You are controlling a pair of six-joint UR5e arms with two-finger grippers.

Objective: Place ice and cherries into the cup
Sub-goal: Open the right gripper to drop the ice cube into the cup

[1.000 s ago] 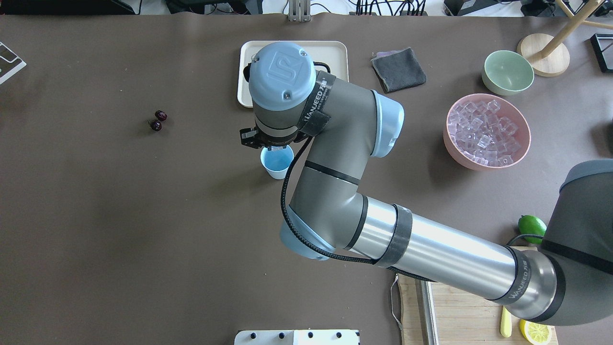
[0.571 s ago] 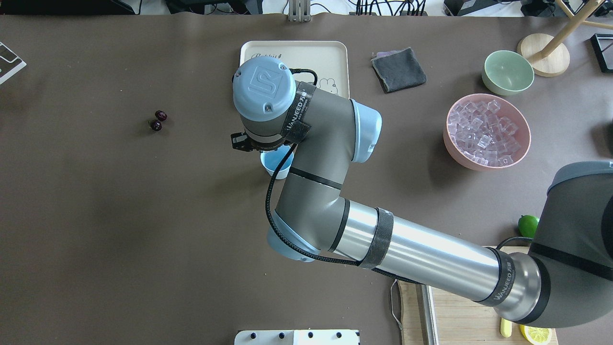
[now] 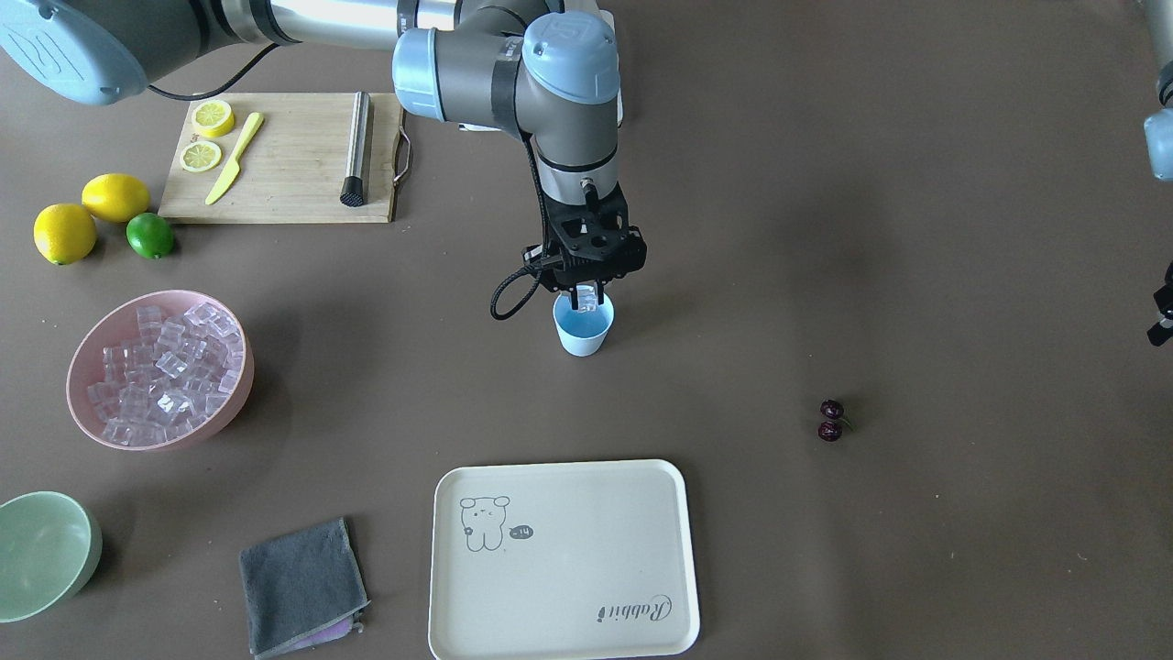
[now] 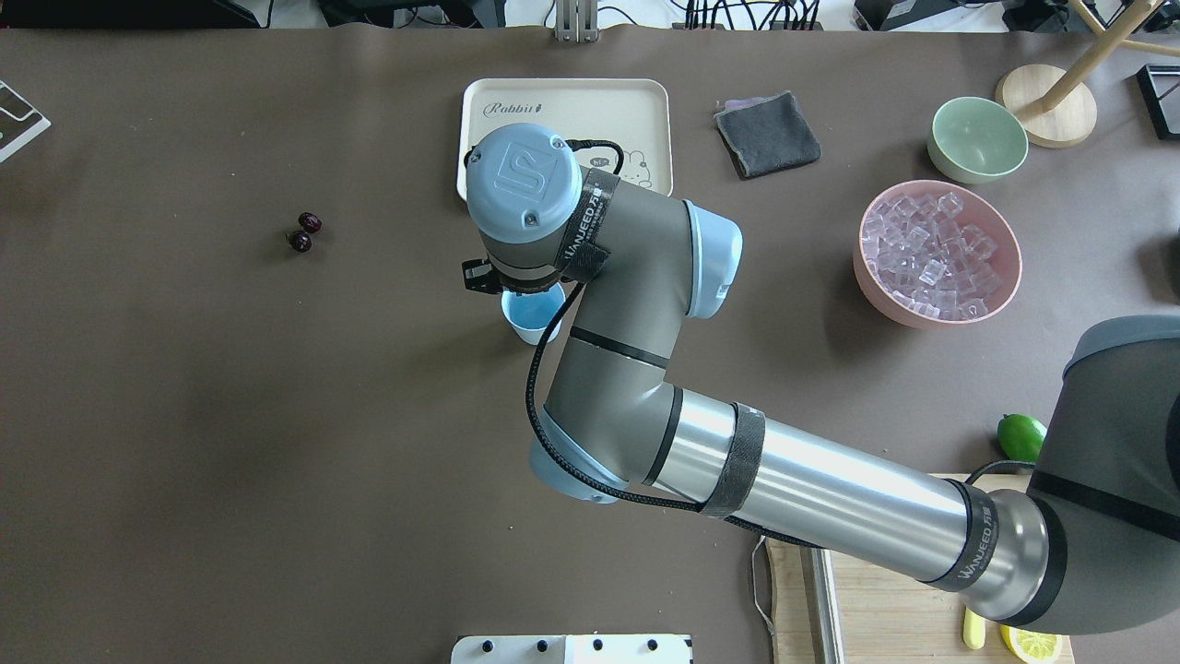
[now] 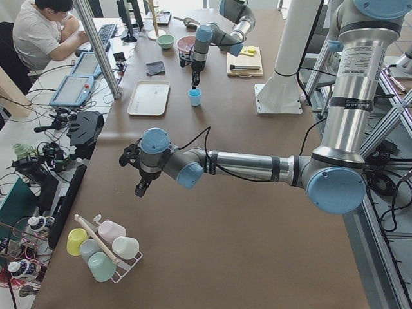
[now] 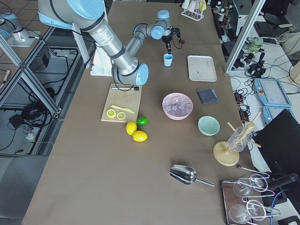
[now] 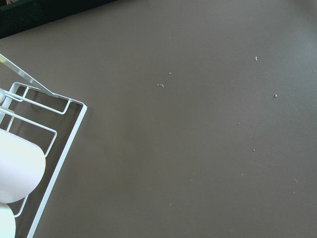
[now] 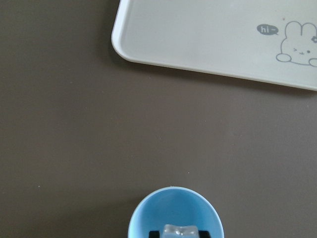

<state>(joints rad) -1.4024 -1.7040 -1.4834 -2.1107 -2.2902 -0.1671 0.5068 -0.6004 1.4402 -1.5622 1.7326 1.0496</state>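
**Ice cube poised over the cup**

Our right end effector (image 3: 584,297) pinches one small clear ice cube (image 8: 181,231) directly above the pale blue tapered plastic cup (image 3: 583,342) at the middle of the table (image 4: 184,415); we judge the drop runs straight down. The tiny dark red cherries (image 4: 304,231) lie toward the left edge, nearer our left end effector (image 5: 138,188), which is empty, though whether it is open or closed we cannot tell.

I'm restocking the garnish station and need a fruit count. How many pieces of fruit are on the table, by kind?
Whole lemons: 2
Lime: 1
Cut lemon pieces: 2
Cherries: 2
Total: 7
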